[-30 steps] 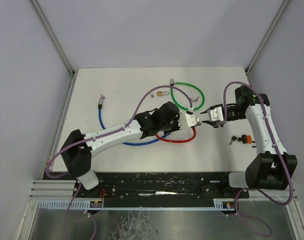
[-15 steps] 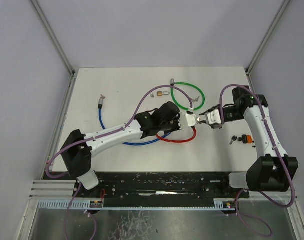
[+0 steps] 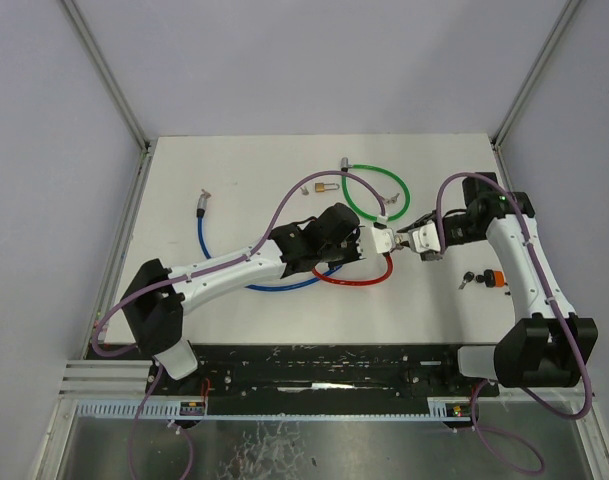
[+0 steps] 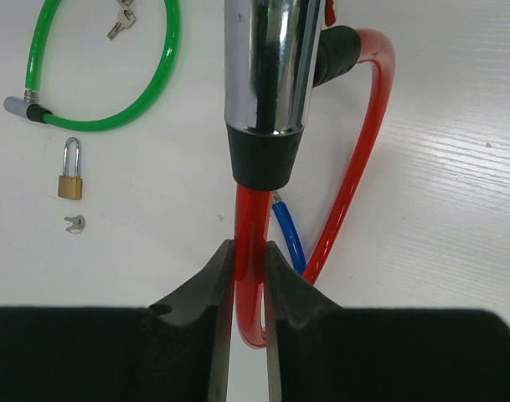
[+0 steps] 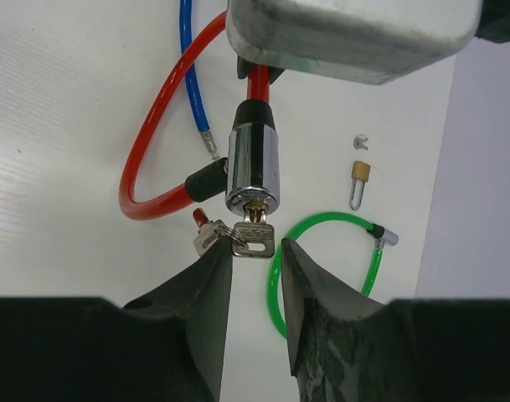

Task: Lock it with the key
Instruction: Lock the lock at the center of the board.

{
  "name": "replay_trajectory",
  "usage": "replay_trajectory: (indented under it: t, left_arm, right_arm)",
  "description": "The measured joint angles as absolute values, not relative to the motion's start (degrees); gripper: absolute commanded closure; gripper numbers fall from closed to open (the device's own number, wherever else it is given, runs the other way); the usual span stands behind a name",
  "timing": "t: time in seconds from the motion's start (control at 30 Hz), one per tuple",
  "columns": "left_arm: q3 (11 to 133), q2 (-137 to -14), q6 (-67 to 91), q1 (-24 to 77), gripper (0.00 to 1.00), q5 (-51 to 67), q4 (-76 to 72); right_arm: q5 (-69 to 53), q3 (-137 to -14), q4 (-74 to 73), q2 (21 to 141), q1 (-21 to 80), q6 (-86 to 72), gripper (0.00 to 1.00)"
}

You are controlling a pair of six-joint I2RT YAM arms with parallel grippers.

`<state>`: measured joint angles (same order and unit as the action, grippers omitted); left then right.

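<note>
The left pincer [image 4: 247, 245] clamped the red plastic-coated cable [image 4: 368, 126] behind its chrome lock cylinder [image 5: 253, 172], whose small silver key [image 5: 255, 239] pointed lengthwise into the right pincer [image 5: 255, 251], jaws narrowly parted either side

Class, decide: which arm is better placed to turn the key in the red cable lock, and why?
Right. The right gripper has open jaws either side of the key seated in the lock cylinder. The left gripper is shut on the red cable just behind the cylinder, steadying it.
</note>
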<state>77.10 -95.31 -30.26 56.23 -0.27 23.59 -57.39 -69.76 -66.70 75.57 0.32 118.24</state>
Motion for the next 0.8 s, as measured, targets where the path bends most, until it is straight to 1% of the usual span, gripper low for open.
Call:
replay_trajectory:
  t: [0.13, 0.5, 0.8]
  left_arm:
    - [77.1, -95.3, -30.3, 56.2, 1.00, -0.3, 23.6]
    - [77.1, -95.3, -30.3, 56.2, 1.00, -0.3, 23.6]
    - [77.1, -95.3, -30.3, 56.2, 1.00, -0.3, 23.6]
  right_arm:
    - [-56.9, -69.6, -66.7, 75.4, 0.8, 118.2, 0.66]
    - [-55.4, -69.6, -66.2, 75.0, 1.7, 118.3, 0.76]
    - [-55.1, -69.6, -65.1, 75.0, 2.0, 118.2, 0.82]
